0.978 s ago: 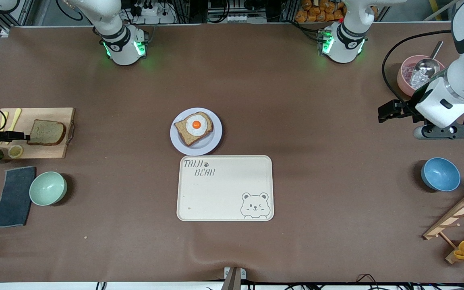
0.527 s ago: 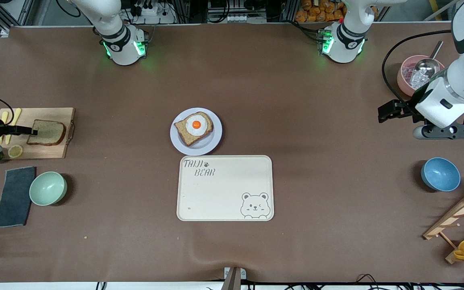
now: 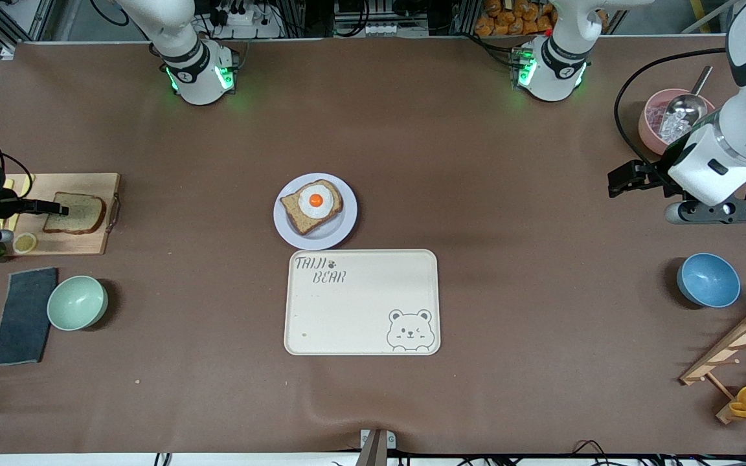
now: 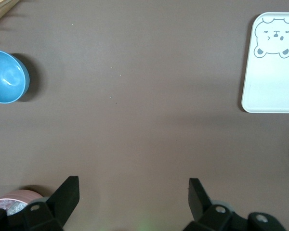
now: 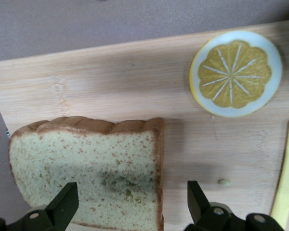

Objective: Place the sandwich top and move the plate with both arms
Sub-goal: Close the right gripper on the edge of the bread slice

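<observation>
Bread first: the sandwich top (image 3: 75, 212) lies on the cutting board (image 3: 81, 184) under the right gripper (image 3: 56, 208), fingers open, nothing gripped yet. The plate (image 3: 344, 230) with the egg slice (image 3: 311, 207) sits mid-desk, unmoved; the left gripper (image 3: 616, 183) waits, fingers open.

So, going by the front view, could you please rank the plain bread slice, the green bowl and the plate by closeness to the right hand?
1. Sandwich top: on the cutting board, under the right hand.
2. Green bowl: nearer the camera than the board.
3. Plate: mid-table.
</observation>
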